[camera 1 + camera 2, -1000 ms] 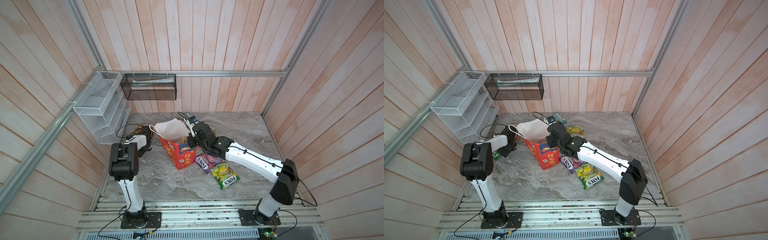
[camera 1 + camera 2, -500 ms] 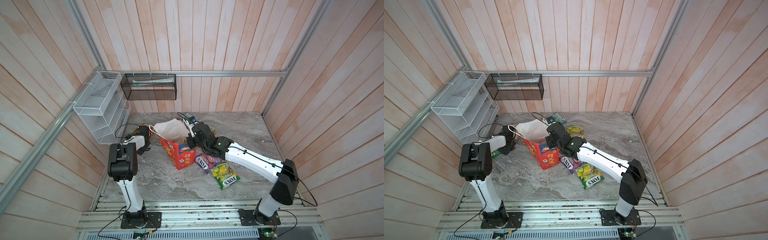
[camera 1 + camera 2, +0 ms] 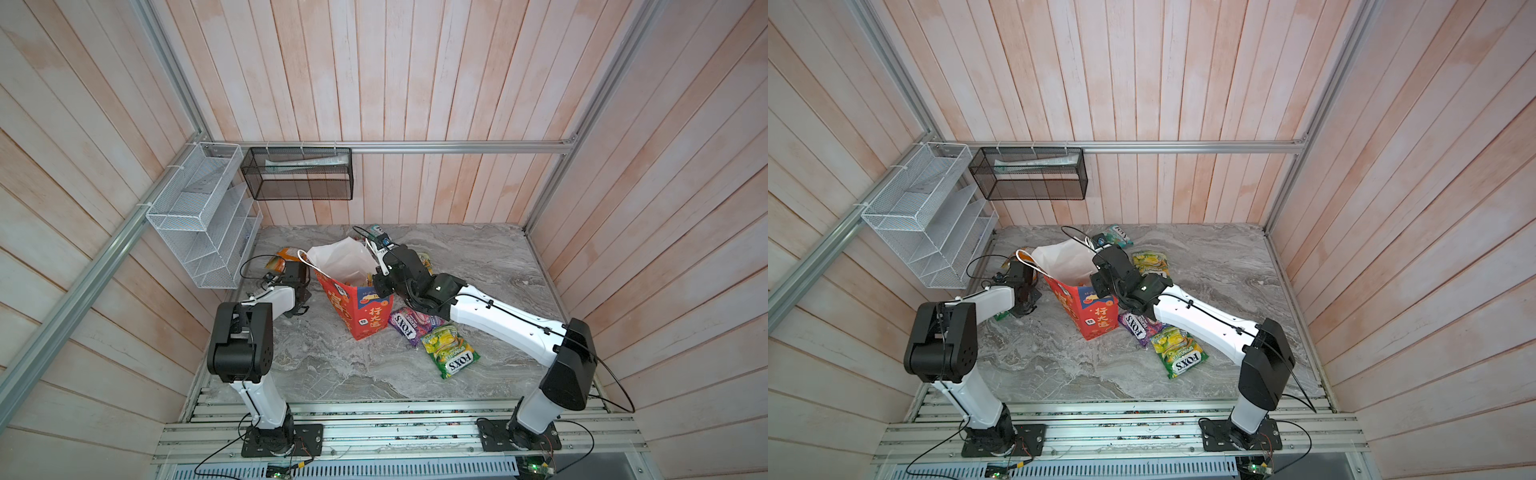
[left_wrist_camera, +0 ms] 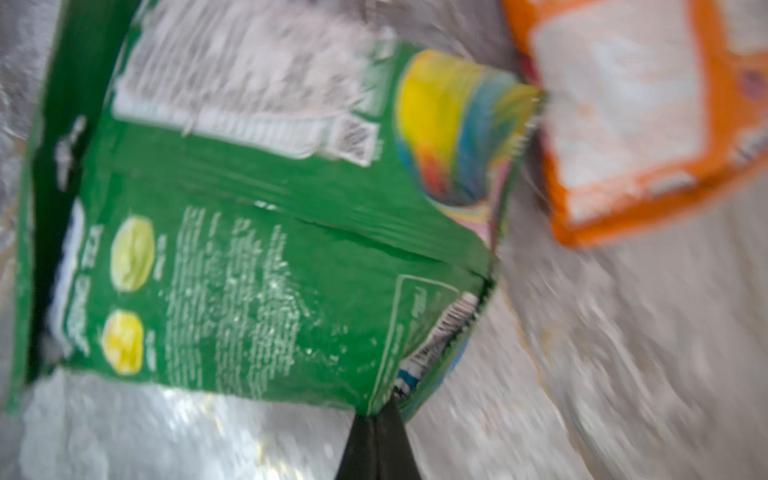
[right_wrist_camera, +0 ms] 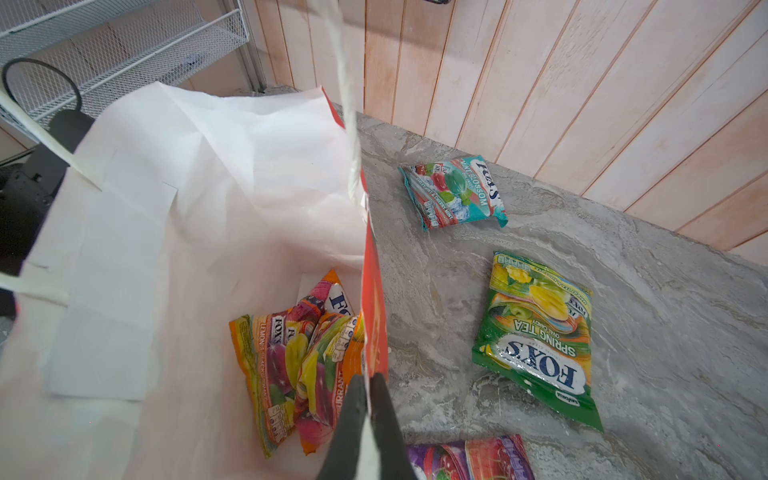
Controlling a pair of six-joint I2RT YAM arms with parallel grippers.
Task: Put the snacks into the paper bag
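- The left arm is low over the bench, on the left side of the paper bag. In the left wrist view its jaws are fully closed on one corner of the green pouch.
- The long axis of this pouch runs away from the jaws, so nearly all of it lies beyond the pinched corner. The view is blurred, and I cannot tell if the pouch is off the bench.
- An orange pouch lies on the bench just beside the green one, apart from the jaws.
- The deciding relation: the open mouth of the bag is to the right of the left jaws and, I judge, higher than them. The pouch must therefore go up and then to the right, over the near rim. The left arm is the nearer one for this.
- The bag stands a little tilted and its white inside shows in both top views. Some orange pouches already lie at its bottom.
- The right arm reaches across to the bag. Its jaws are closed on the red wall at the rim, which I judge holds the mouth open.
- Right of the bag, on the bench, lie the teal pouch, the Spring Tea pouch, the purple pouch and a yellow-green pouch. All are well apart from the left jaws and nearer to the right arm.
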